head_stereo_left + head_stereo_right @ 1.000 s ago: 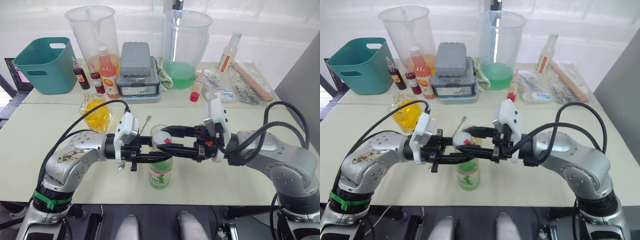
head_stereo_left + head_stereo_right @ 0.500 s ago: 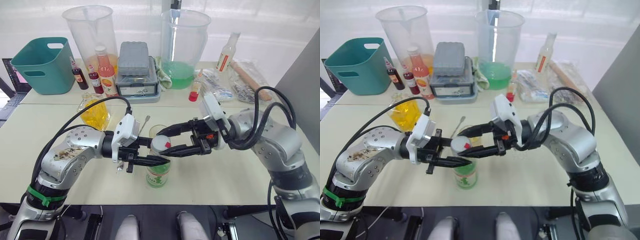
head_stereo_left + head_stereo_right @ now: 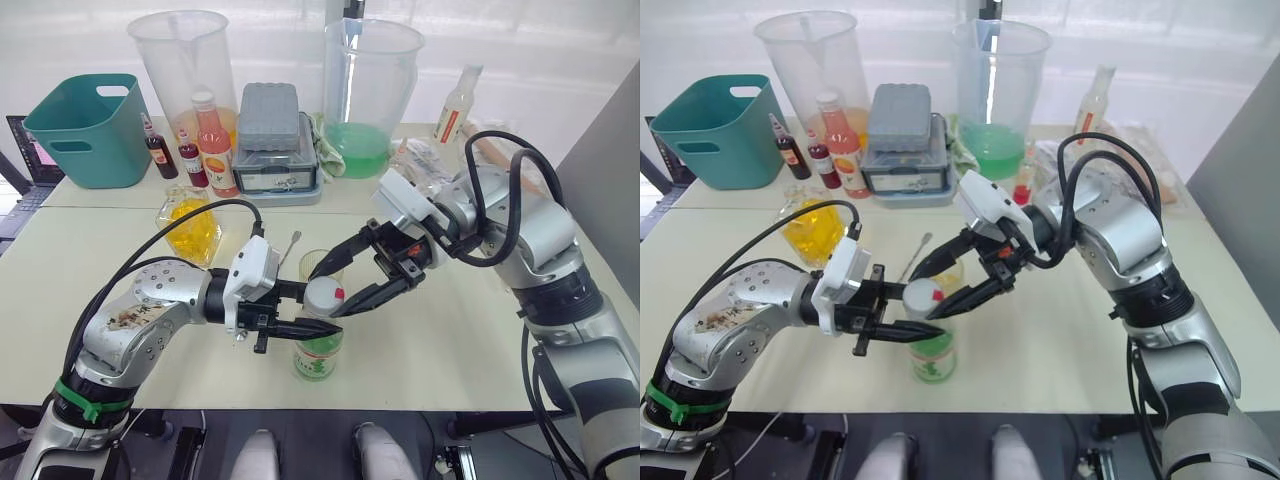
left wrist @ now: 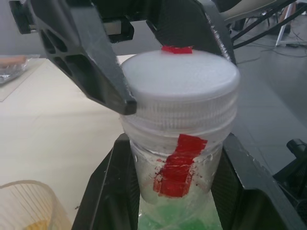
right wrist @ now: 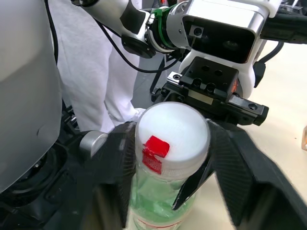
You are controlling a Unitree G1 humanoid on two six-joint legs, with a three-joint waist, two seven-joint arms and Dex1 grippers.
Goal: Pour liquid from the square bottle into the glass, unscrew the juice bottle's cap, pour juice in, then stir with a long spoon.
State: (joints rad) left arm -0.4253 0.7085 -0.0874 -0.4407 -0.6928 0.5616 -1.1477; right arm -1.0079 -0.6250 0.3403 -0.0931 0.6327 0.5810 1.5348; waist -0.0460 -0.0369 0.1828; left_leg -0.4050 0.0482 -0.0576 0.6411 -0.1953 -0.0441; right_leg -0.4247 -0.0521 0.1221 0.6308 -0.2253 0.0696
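The juice bottle (image 3: 320,352) stands upright on the table (image 3: 470,340), its neck pinched between my left gripper (image 3: 318,328)'s two fingers, which are closed on it just under the cap (image 3: 322,295); the left wrist view shows a black finger pressed against each side of the neck below the white threads. My right gripper (image 3: 342,285) sits at cap height with its jaws parted wider than the cap. In the right wrist view the cap lies between its fingers with a gap on either side, so it has hold of nothing. The cap looks seated, its red mark on the far side from the red tape on the neck.

The glass (image 3: 318,265) stands just behind both sets of jaws, with the long spoon (image 3: 288,245) lying just to the left of it. The square bottle (image 3: 191,228) rests just beyond my left arm.

My worries, biggest first. If the right jaws close off-centre, they could shove the bottle sideways out of the left grip and tip it toward the glass. A loose left pinch would let the whole bottle turn with the cap. And a light right grip would simply slip round the ribbed edge.
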